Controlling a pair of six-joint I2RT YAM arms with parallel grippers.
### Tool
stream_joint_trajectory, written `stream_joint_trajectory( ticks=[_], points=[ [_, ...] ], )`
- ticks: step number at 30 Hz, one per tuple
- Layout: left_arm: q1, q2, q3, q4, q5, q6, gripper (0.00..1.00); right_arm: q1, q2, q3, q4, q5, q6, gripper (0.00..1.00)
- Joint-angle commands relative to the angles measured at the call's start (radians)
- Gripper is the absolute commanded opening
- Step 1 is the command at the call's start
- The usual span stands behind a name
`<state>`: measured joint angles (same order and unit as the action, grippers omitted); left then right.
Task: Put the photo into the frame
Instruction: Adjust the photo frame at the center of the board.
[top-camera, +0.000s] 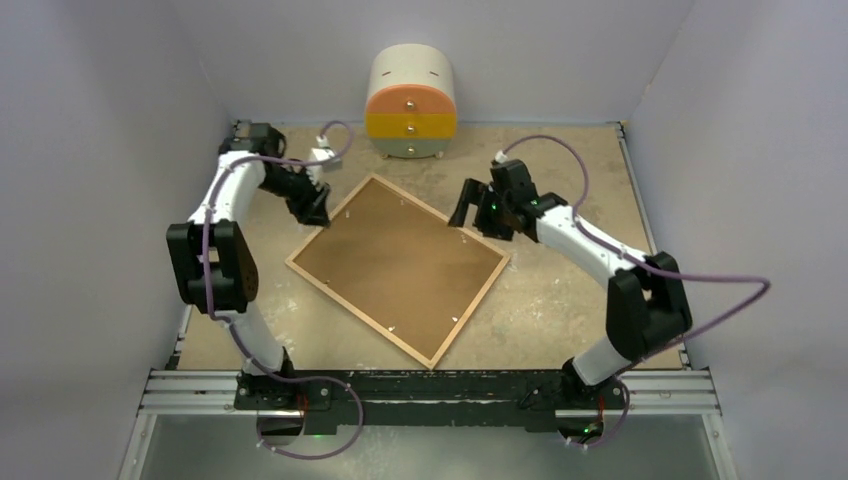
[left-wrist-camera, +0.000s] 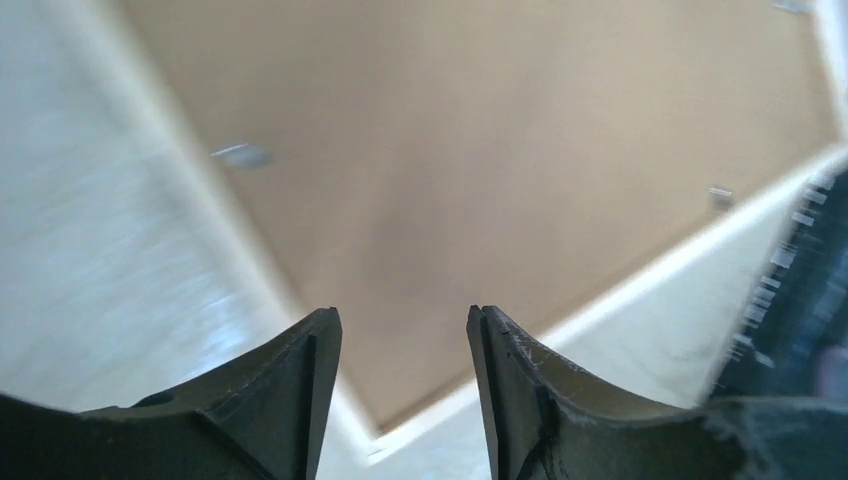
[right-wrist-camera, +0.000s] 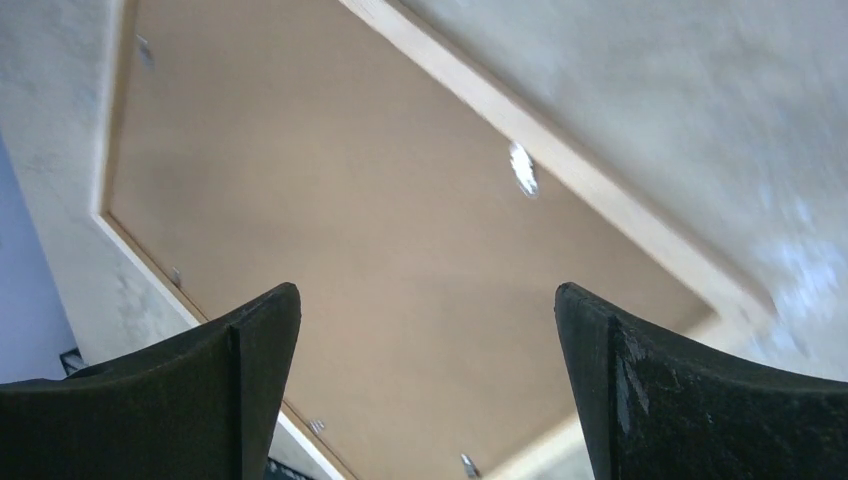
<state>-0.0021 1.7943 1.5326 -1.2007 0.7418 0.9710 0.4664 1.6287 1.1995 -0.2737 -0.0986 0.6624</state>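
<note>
The frame (top-camera: 358, 314), thin light wood, lies flat and turned diamond-wise in the middle of the table. A plain brown backing board (top-camera: 400, 265) fills it. The photo is hidden or out of view. My left gripper (top-camera: 318, 212) hovers over the frame's upper left edge, open, with nothing between its fingers. In the left wrist view it (left-wrist-camera: 405, 315) looks down on the board (left-wrist-camera: 480, 150) and the frame's border (left-wrist-camera: 640, 285). My right gripper (top-camera: 462, 212) hangs wide open over the frame's upper right edge. Below it (right-wrist-camera: 427, 295) lie the board (right-wrist-camera: 330, 200) and the border (right-wrist-camera: 560, 165).
A round cream, orange and yellow drawer cabinet (top-camera: 411, 104) stands at the back wall. Small metal tabs (right-wrist-camera: 522, 168) sit along the frame's inner edge. Walls close the table in on the left, right and back.
</note>
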Motion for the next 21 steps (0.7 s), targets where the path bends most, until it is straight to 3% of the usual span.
stream_joint_trajectory(
  ticks=[1, 4, 7, 10, 21],
  points=[
    [0.189, 0.152, 0.128, 0.217, -0.126, -0.148, 0.51, -0.024, -0.169, -0.205, -0.067, -0.010, 0.054, 0.99],
    [0.250, 0.247, 0.164, 0.298, -0.180, -0.223, 0.44, -0.034, -0.266, -0.320, -0.076, -0.049, 0.069, 0.99],
    [0.254, 0.274, 0.078, 0.381, -0.230, -0.222, 0.42, -0.049, -0.332, -0.422, -0.063, -0.082, 0.092, 0.99],
    [0.250, 0.283, -0.003, 0.382, -0.195, -0.194, 0.41, -0.065, -0.362, -0.522, 0.010, -0.137, 0.136, 0.99],
    [0.174, 0.194, -0.314, 0.259, -0.137, 0.038, 0.42, -0.212, -0.191, -0.524, 0.222, -0.286, 0.158, 0.99]
  ],
)
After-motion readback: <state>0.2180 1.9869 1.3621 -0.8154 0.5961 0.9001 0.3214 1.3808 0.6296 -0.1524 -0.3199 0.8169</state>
